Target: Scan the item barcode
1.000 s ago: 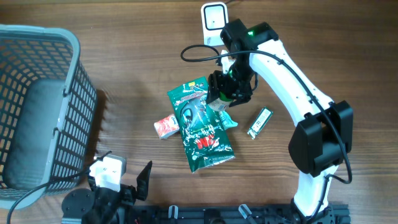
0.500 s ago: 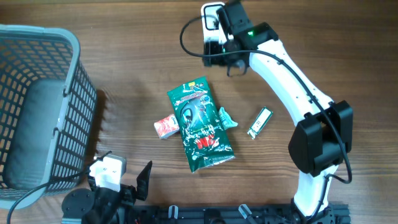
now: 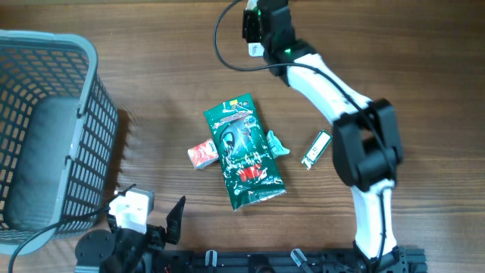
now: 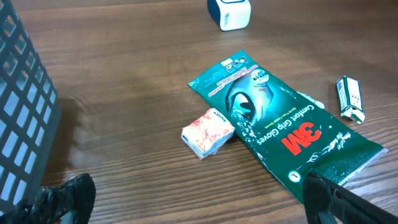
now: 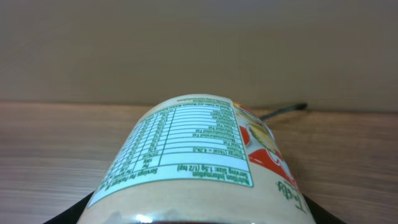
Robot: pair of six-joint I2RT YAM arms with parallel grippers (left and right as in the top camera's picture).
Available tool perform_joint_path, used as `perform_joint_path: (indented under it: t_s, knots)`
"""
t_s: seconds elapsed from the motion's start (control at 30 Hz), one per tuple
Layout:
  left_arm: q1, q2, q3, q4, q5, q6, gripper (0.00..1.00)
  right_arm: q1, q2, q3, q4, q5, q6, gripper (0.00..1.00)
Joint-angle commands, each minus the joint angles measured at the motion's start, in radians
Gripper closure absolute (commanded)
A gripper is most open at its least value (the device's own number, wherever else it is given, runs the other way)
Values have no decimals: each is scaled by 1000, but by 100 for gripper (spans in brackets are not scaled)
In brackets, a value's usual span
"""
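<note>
A cream jar [image 5: 193,155] with a white nutrition label fills the right wrist view, lying on its side between the dark jaws of my right gripper [image 5: 196,211], which is shut on it. From overhead that gripper [image 3: 259,23] is at the table's far edge, over the white scanner, which it almost hides. The scanner [image 4: 229,12] shows as a white and blue cube in the left wrist view. My left gripper [image 4: 205,208] rests wide open at the near edge with only bare wood between its fingers.
A green glove pack [image 3: 244,152] lies mid-table over a teal packet [image 3: 277,144]. A small red and white packet [image 3: 202,154] sits to its left and a slim green pack [image 3: 317,149] to its right. A grey basket [image 3: 45,129] stands at far left.
My right gripper has carried the jar from beside the glove pack up and away to the scanner at the far edge. The left arm has not moved.
</note>
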Motion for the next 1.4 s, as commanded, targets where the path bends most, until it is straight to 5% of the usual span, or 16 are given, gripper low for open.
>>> perform_joint_path:
  t_s: [0.0,0.3,0.63,0.7,0.9,1.23,1.37]
  knots:
    - [0,-5,0,2,13,-9,0,-6,58,-5,97,48,-59,44]
    - [0,-5,0,2,12,-9,0,-7,44,-4,134,48,-57,44]
    - [0,-5,0,2,12,-9,0,-108,-270,-3,-246,48,-54,43]
    - [0,-5,0,2,12,-9,0,-269,-364,-3,-501,48,-4,39]
    - [0,-5,0,2,12,-9,0,-668,-320,-3,-787,40,85,39]
    - [0,-5,0,2,12,-9,0,-1054,-78,-3,-820,-55,126,39]
    - [0,-5,0,2,12,-9,0,-1132,-63,2,-808,-135,127,26]
